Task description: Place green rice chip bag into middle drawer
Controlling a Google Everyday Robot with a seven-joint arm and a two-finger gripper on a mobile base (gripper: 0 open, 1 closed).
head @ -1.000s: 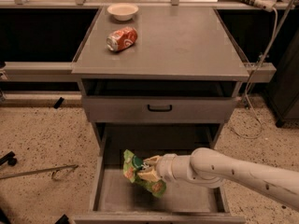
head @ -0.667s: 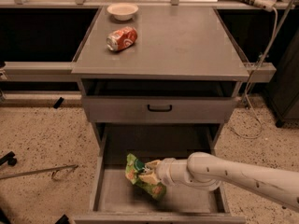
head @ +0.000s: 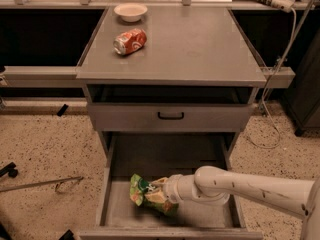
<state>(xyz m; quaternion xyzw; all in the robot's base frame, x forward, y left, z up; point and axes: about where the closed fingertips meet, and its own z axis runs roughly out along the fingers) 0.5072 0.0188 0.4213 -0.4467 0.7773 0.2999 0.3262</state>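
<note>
Camera view, single frame, looking down at the front of the unit.

Speckled floor (head: 45, 144): surrounds the unit on both sides.

Grey cabinet (head: 200, 49): one, flat top, standing in the centre of the view.

Middle drawer (head: 119, 210): one, pulled fully out toward the camera below the cabinet front. Grey metal tray, flat floor, low side walls. Floor bare along the left side and at the back.

Robot arm (head: 250, 188): one, white, entering from the lower right edge and reaching left across the drawer's right half.

Closed drawer front (head: 130, 118): one, just above the open tray, carrying one small black handle (head: 170, 116) at its centre.

Green rice chip bag (head: 141, 192): one, crumpled, light green with pictured chips. It sits inside the middle drawer, left of centre and toward the front. Whether its lower edge touches the drawer floor: cannot tell.

Gripper (head: 164, 194): one, at the arm's left end, inside the drawer. Opening at the bag's right end. The bag sticks out to the gripper's left, touching it, with no gap between them.

Red-orange soda can (head: 130, 41): one, lying on its side on the cabinet top, left rear area.

White bowl (head: 130, 11): one, upright, at the back edge of the top, just behind the can but apart from it.
</note>
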